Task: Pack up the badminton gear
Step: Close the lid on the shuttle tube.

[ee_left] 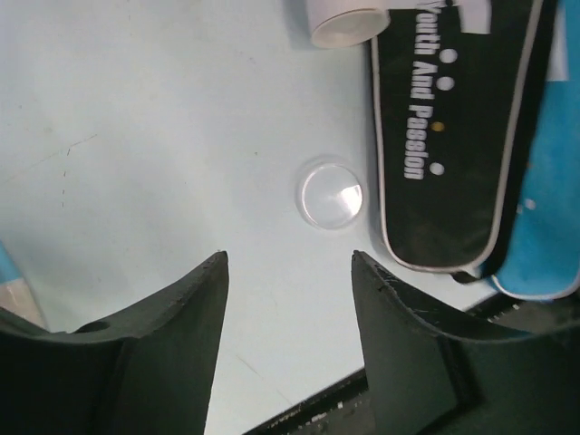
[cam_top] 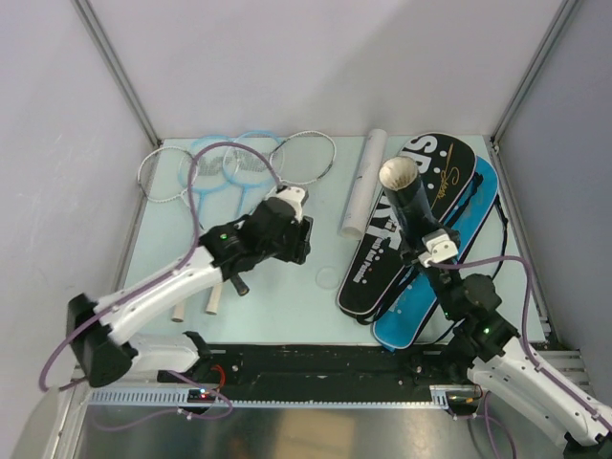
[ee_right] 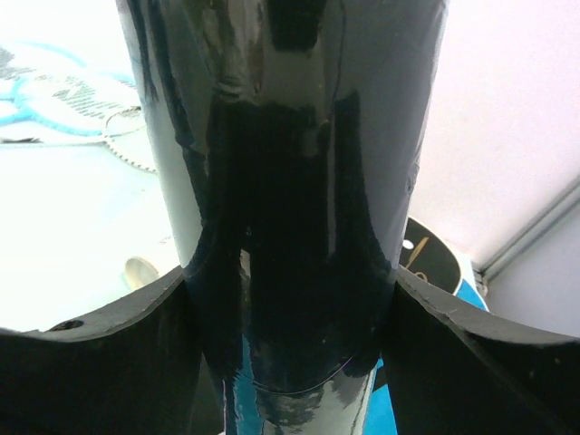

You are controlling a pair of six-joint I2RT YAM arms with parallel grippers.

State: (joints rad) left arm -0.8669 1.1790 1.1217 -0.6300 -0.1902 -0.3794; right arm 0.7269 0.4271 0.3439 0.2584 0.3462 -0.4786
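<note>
The right gripper point(ee_right: 290, 285) is closed on the black tube point(cam_top: 405, 199). Its two fingers press on the shiny wall from both sides, and the tube stands almost upright with its open mouth turned up. Below this tube lies the black bag point(cam_top: 382, 253) with white letters, but it cannot be seen if the tube's bottom touches it. Under the black bag lies the blue bag point(cam_top: 402, 330), which shows along the right edge and at the near end. Both bags are on the right half of the counter point(cam_top: 287, 296). The left gripper point(ee_left: 290, 263) is open and holds nothing. Its fingers point(ee_left: 172, 344) hang over a bare part of the counter, near the middle. Just ahead of them, in the left wrist view, a small clear round lid point(ee_left: 331, 193) lies flat on the counter, close beside the narrow end of the black bag but apart from it. The white tube point(cam_top: 361, 184) lies on its side along the left edge of the black bag. The rackets point(cam_top: 239, 161) lie together in the far left part of the counter with their heads overlapping. Their handles point(cam_top: 212, 302) reach toward the near edge, passing under the left arm.
</note>
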